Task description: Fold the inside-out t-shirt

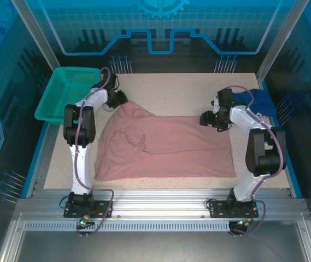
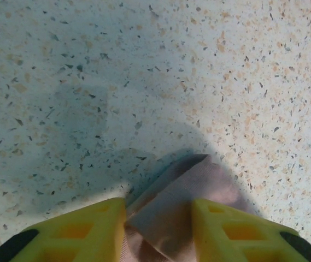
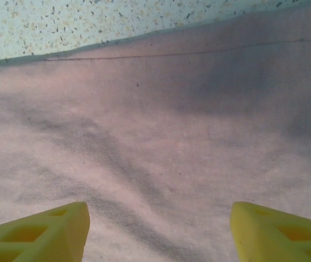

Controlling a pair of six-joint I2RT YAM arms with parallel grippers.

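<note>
Overhead view: the inside-out t-shirt (image 1: 166,144), dusty pink, lies spread over the middle of the speckled desk (image 1: 188,90), roughly flat, with loose creases toward its left half. The left gripper (image 1: 118,100) sits at the shirt's far left corner; the right gripper (image 1: 210,120) hangs over its far right edge. A green basket (image 1: 62,109) stands at the far left, and a dark blue shirt (image 1: 259,100) lies at the far right, apart from the task.

Handling, as judged: the cloth is light, thin and limp. It will sag and drag rather than hold a shape, so corners and hemmed edges are the best places to take hold, both ends lifted together.

The left wrist view adds what the overhead view cannot resolve: the yellow fingers (image 2: 89,229) stand narrow, with a pointed corner of pink cloth filling the gap between them. Whether they truly pinch it cannot be told. The right wrist view shows its fingers (image 3: 264,229) wide apart above smooth cloth, holding nothing, with a stitched seam running near the shirt's far edge.
</note>
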